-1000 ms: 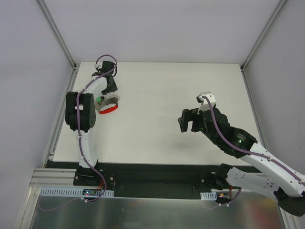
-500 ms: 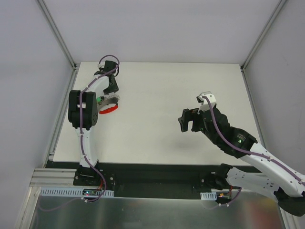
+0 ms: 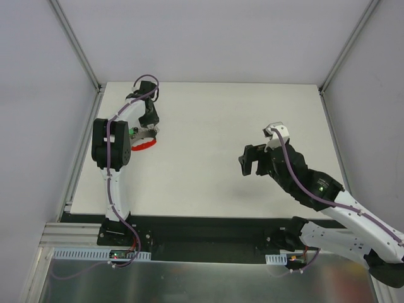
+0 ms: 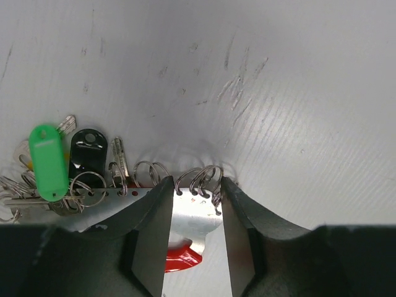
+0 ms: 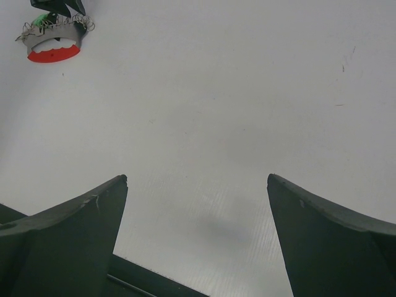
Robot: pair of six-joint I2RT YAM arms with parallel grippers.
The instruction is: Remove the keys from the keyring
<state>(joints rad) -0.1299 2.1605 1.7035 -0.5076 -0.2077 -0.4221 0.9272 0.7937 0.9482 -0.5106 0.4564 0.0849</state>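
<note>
Right gripper [image 5: 197, 179], spread fully, holds nothing above the white worktop [image 3: 221, 126]. Left gripper [image 4: 197, 185], partly closed, straddles one end of a silvery punched metal plate [image 4: 195, 213] at the worktop's far left; contact cannot be told. The plate's red lower part [image 4: 179, 260] is half hidden. Small silvery wire keyrings [image 4: 198, 179] line its edge. The green- and black-tagged silvery keys [image 4: 49, 164] are cut off at the left.
</note>
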